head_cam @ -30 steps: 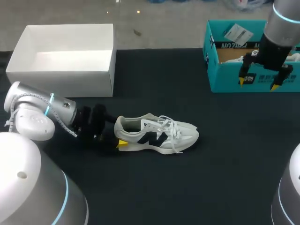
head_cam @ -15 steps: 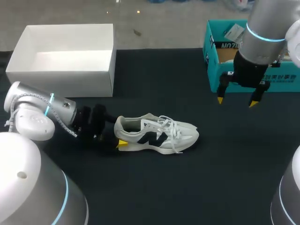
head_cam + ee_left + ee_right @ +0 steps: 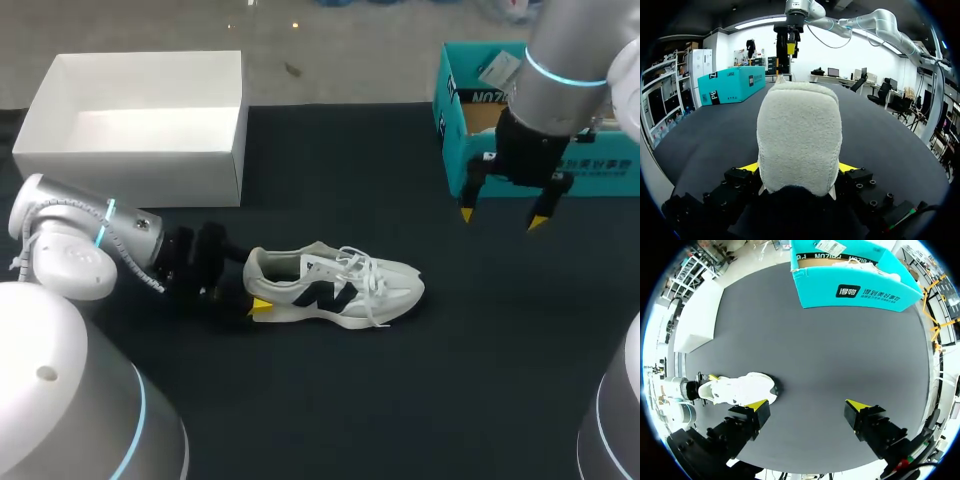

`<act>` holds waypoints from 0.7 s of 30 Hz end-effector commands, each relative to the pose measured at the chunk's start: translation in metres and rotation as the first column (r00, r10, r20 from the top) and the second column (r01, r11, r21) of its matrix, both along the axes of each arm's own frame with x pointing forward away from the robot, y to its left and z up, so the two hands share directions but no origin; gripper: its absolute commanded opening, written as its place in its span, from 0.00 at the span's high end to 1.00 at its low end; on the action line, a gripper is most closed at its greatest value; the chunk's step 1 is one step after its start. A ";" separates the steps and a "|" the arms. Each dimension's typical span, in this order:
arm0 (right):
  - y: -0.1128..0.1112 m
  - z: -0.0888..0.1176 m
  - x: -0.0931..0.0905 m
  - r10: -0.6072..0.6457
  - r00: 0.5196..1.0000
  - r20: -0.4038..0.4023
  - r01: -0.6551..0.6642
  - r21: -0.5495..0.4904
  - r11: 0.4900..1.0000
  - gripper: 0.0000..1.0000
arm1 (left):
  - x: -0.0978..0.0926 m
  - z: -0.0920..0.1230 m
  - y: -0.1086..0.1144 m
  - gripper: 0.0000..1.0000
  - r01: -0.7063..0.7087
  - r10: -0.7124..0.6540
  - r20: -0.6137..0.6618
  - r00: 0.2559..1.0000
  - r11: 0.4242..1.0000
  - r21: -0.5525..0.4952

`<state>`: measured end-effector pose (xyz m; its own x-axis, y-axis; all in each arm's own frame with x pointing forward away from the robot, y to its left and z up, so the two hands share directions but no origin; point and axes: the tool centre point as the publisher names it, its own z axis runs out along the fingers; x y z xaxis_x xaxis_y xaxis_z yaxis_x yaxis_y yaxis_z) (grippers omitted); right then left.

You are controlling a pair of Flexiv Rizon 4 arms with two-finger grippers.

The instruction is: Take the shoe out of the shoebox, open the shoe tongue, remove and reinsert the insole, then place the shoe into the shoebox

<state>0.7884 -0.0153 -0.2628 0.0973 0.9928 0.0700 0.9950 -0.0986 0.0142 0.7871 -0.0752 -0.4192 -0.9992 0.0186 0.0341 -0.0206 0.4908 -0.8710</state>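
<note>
Where the dark table (image 3: pixel 400 400) reaches its far edge, a white box (image 3: pixel 130 170) stands at left and the teal shoebox (image 3: pixel 452 150) at right. White shoe (image 3: pixel 335 285): upright on its sole, near the centre, long axis running across the table, toe to the right. Left gripper (image 3: pixel 799 167): fingers clamped on the heel from both sides. Right gripper (image 3: pixel 501 217): above the table before the shoebox, fingers spread, nothing between them.
</note>
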 end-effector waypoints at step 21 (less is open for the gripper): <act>0.206 0.017 -0.055 0.001 0.996 -0.088 0.005 0.066 0.998 0.00 | 0.000 -0.001 0.000 1.00 0.002 -0.002 -0.002 1.000 1.000 0.002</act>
<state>0.7372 0.1551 -0.2432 0.1072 0.9827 0.1512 0.9911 -0.0935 -0.0948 0.7870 -0.0753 -0.4191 -0.9992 0.0188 0.0341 -0.0205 0.4908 -0.8710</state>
